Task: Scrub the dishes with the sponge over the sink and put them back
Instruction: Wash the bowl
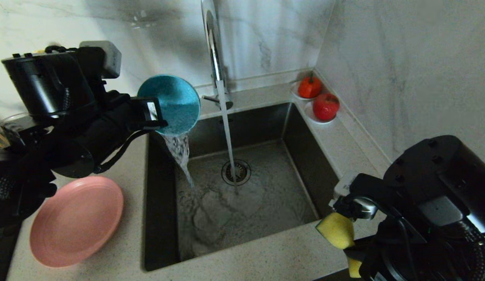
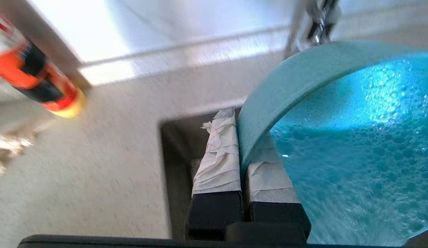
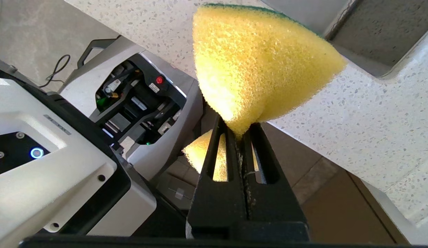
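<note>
The left gripper (image 1: 158, 115) is clamped on the rim of the teal bowl (image 1: 170, 103), tipped on its side above the sink's (image 1: 289, 121) back left corner, and water pours out of it into the basin (the tap (image 1: 215, 50) runs too), so this looks like the bowl's rinse. The right gripper (image 1: 350, 212) pinches the yellow sponge (image 1: 336, 230) at the sink's front right corner. The pink plate (image 1: 76, 220) lies on the counter left of the sink, apparently not yet scrubbed. Two red fruits (image 1: 318, 97) on saucers sit beyond the sink's far right corner, clear of the work.

Speckled countertop (image 1: 273, 253) (sink (image 1: 246, 187) set in) bears pink plate (image 1: 76, 220), two saucers with red fruit (image 1: 318, 100).
</note>
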